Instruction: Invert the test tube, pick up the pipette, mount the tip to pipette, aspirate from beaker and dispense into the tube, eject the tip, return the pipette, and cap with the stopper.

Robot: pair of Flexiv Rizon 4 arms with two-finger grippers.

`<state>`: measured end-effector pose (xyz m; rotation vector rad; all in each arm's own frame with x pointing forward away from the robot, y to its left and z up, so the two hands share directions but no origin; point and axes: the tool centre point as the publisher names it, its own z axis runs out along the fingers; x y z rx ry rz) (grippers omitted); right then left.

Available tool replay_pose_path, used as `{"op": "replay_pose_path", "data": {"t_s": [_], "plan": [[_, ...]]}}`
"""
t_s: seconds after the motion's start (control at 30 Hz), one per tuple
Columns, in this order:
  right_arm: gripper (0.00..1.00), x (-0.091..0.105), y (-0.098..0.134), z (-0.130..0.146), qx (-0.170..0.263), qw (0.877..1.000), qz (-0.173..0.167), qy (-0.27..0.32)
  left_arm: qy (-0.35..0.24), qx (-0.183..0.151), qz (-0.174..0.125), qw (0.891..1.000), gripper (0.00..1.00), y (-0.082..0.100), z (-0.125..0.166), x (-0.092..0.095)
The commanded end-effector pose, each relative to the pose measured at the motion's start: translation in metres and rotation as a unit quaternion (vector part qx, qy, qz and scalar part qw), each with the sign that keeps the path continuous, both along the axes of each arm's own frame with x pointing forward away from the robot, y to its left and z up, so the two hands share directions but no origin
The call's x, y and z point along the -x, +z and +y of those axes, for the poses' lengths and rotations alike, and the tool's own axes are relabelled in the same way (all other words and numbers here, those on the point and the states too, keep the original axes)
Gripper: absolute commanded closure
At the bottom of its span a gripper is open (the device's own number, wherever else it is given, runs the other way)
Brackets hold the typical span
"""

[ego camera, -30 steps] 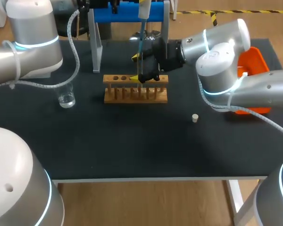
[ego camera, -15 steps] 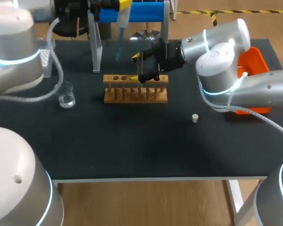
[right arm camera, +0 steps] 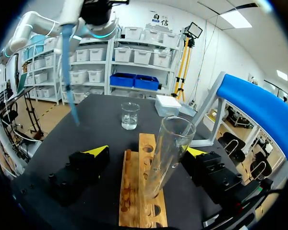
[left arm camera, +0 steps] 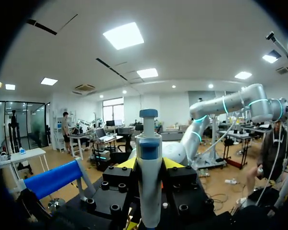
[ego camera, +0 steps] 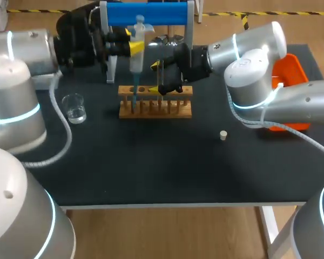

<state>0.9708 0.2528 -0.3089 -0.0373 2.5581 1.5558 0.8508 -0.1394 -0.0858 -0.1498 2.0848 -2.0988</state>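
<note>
The left tool (ego camera: 133, 47) grips the pipette (ego camera: 136, 60), its blue tip (ego camera: 134, 98) mounted, over the wooden rack's (ego camera: 167, 110) left end. The right tool (right arm camera: 147, 151) stands wide around the racked test tube (right arm camera: 169, 143). Liquid transfer seems in hand: next, the tip likely needs lowering squarely into the test tube.

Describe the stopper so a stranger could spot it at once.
Find the wooden rack on the black table. To its right, nearer the front edge, sits the stopper, alone. It is a tiny cream plug, unlike the clear beaker left of the rack.
</note>
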Motion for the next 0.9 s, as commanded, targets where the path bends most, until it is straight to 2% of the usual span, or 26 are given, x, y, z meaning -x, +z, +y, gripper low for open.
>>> {"op": "replay_pose_path", "data": {"t_s": [0.03, 0.33, 0.9], "plan": [[0.00, 0.000, 0.000, -0.001, 0.000, 1.000, 0.000, 0.000, -0.017, 0.025, -0.006, 1.000, 1.00, -0.019, -0.018, -0.009], [0.00, 0.000, 0.000, -0.001, 0.000, 1.000, 0.000, 0.000, -0.040, 0.038, -0.017, 0.998, 1.00, -0.036, -0.034, -0.009], [0.00, 0.000, 0.000, -0.001, 0.000, 1.000, 0.000, 0.000, -0.061, 0.037, -0.010, 0.997, 1.00, -0.042, -0.035, -0.009]]}}
